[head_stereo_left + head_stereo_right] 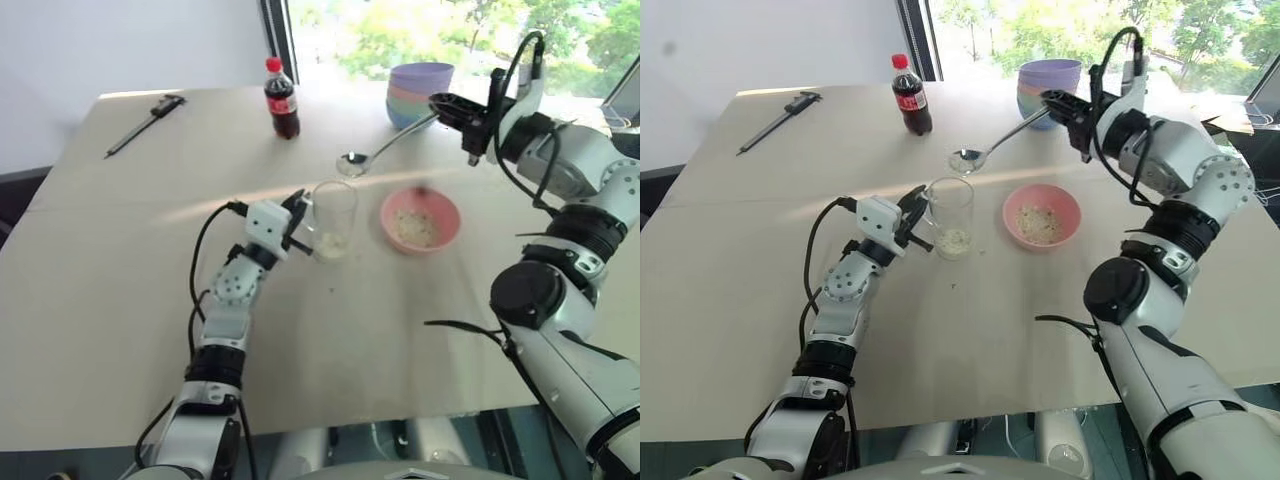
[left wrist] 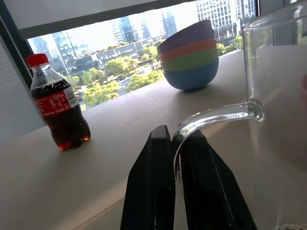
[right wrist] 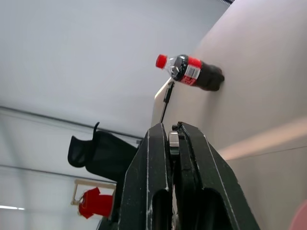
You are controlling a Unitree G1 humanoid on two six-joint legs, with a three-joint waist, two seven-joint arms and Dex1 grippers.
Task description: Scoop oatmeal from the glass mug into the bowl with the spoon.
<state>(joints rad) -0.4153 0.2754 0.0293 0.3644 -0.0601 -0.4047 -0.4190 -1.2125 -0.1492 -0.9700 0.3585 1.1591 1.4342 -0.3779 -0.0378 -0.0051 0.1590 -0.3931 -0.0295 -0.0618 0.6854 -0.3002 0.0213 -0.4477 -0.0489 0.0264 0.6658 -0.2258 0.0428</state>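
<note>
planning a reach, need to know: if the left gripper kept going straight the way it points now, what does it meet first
The left gripper is already shut on the handle of the glass mug, so the mug wall comes first. Past it, roughly in line, stands the stack of bowls, though depth there is hard to judge.

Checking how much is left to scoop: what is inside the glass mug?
A thin layer of pale oatmeal lies at the bottom of the glass mug; the rest looks empty. Nothing hides it; the wall is clear.

Glass mug (image 1: 334,218) and bowl (image 1: 420,219) stand near each other mid-surface, narrow gap between. Spoon (image 1: 385,148) hangs above that gap. Cola bottle (image 1: 281,98) and bowl stack (image 1: 420,93) block far edge. Near edge of surface (image 1: 330,360) is bare.
</note>
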